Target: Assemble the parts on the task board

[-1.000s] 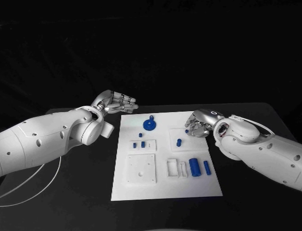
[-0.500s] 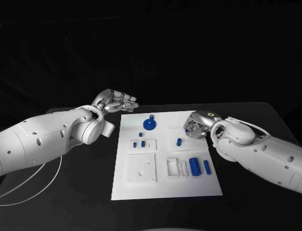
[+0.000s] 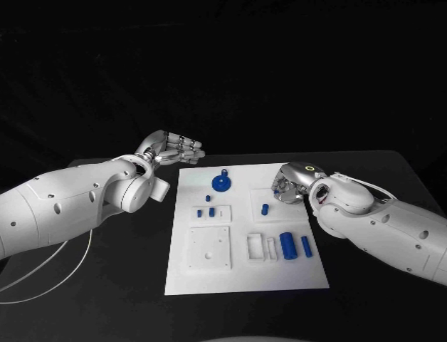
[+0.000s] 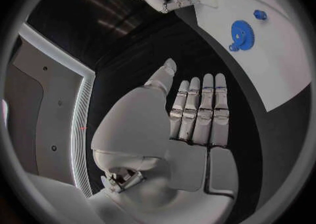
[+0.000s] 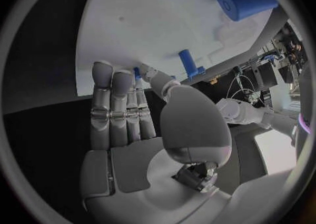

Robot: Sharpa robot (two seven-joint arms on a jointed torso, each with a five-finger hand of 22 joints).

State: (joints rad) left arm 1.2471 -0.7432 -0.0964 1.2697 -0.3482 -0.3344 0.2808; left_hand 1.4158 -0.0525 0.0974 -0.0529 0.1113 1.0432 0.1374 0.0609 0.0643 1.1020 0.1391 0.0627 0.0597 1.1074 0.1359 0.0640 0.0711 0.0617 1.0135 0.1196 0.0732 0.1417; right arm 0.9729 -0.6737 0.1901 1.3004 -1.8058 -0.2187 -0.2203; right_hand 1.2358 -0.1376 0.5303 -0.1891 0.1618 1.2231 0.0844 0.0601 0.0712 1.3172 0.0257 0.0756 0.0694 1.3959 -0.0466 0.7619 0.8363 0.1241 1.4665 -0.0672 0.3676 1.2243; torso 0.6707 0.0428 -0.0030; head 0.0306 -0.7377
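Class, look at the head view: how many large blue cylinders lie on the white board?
2. A thick cylinder and a thin cylinder lie side by side in the near right part of the board. The right robot hand may hide more at the far right edge.

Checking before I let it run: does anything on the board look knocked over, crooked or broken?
Nothing stands out. The board lies flat, the blue gear and the two blue cylinders rest on it undisturbed, and no part looks damaged. The right hand is at the board's edge; the left hand is off it.
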